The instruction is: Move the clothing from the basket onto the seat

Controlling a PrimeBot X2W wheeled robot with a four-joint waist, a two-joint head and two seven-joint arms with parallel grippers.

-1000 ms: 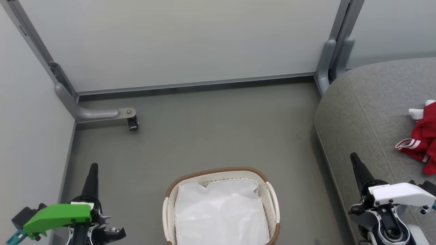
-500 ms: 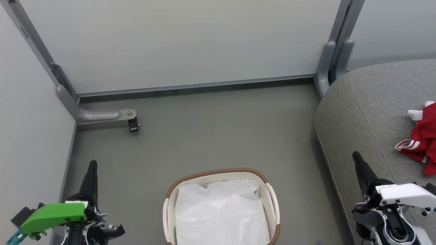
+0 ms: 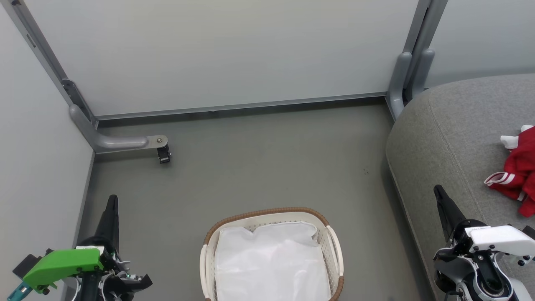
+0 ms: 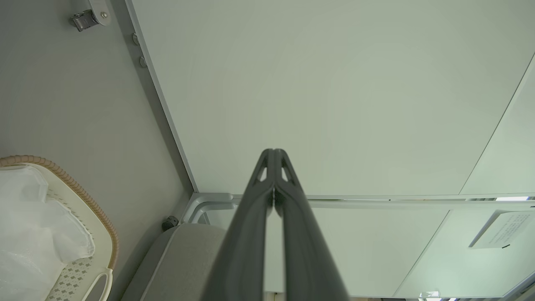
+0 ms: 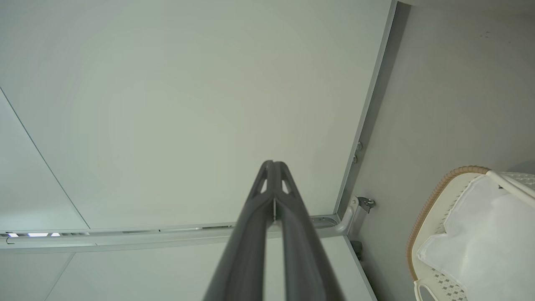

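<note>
left tool (image 3: 112, 205) clenched, empty | right tool (image 3: 439, 195) clenched, empty | clothing (image 3: 518, 175) on seat (image 3: 439, 133) | basket (image 3: 267, 210) holds liner (image 3: 271, 259)

The basket (image 3: 267, 210) stands on the floor (image 3: 259, 159) between the left gripper (image 3: 112, 205) and the right gripper (image 3: 439, 195). The liner (image 3: 271, 263) lies in it. The right jaws are over the seat, and the clothing (image 3: 516, 171) lies on it, apart from them. The wall panel (image 3: 230, 54) is ahead of both jaws.
</note>
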